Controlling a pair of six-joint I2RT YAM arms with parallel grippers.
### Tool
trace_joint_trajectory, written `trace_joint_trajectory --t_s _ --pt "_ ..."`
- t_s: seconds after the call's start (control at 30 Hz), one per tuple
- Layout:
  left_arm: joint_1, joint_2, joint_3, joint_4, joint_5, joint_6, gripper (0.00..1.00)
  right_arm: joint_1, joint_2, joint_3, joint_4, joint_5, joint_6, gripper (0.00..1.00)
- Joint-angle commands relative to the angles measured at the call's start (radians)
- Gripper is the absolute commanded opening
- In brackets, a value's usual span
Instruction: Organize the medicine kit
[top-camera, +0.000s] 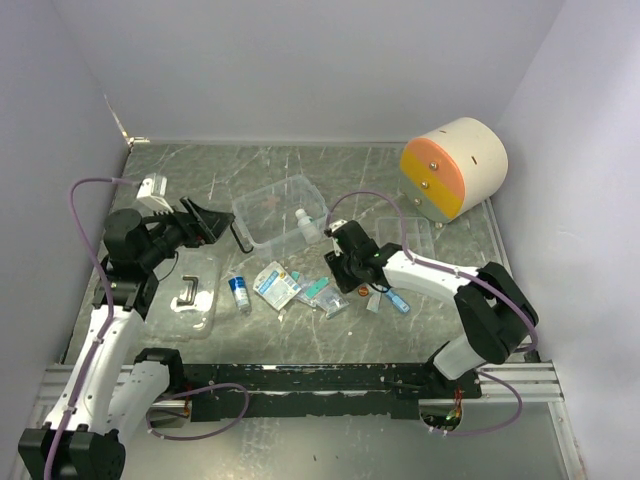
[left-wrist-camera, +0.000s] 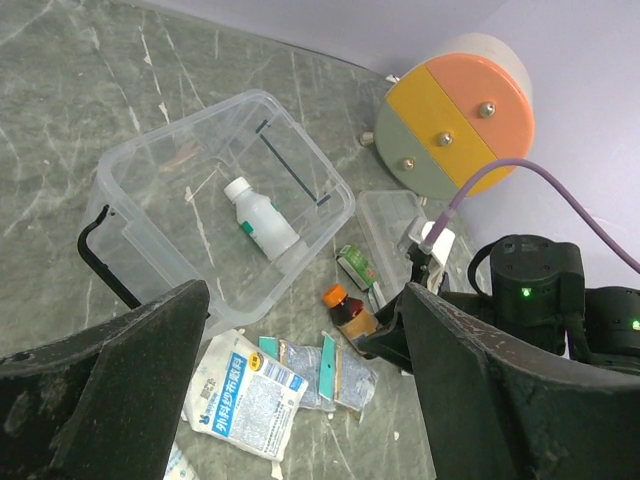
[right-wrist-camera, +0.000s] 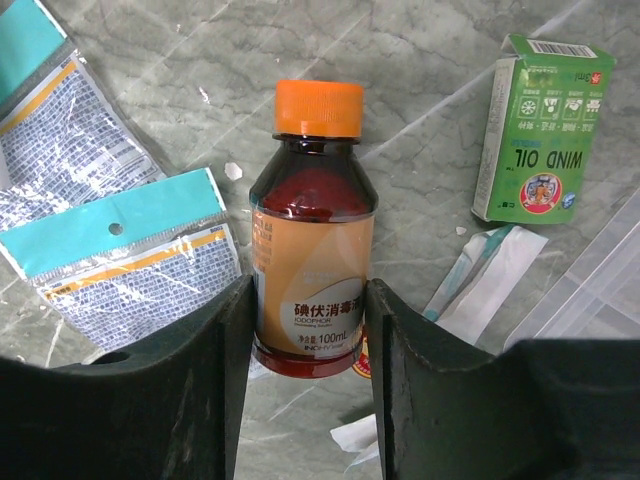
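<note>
Right claw clamps the orange-capped iodine bottle on the worktop, a lift into the open medicine kit likely next; left claw hangs wide.

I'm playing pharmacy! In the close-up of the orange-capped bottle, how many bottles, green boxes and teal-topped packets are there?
brown bottle: 1
green box: 1
teal-topped packets: 2
total: 4
</note>
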Motion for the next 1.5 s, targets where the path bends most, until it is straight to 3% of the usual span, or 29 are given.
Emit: trace_joint_trajectory --t_s 0.0,0.27,0.63,0.9,1.3,1.47 --pt "-0.005 0.012 0.030 0.021 0.052 0.003 0.89 -0.003 -0.032 -0.017 0.056 0.048 0.036 0.37" --pt "-0.057 0.098 0.068 -0.031 0.048 -0.003 0.86 -0.003 -0.218 -0.113 0.150 0.083 0.101 0.35" --pt "-0.305 0.260 0.078 0.126 0.009 -0.121 0.87 -0.004 -0.478 -0.157 0.276 -0.029 0.184 0.34" --pt "-0.448 0.425 0.127 0.228 -0.038 -0.211 0.86 -0.003 -0.422 -0.100 0.421 -0.257 0.227 0.34" --pt "-0.476 0.536 0.164 0.296 0.031 -0.292 0.77 -0.003 -0.320 -0.004 0.494 -0.359 0.250 0.34" --pt "-0.480 0.553 0.171 0.279 0.037 -0.283 0.61 -0.003 -0.283 0.015 0.509 -0.368 0.254 0.35"
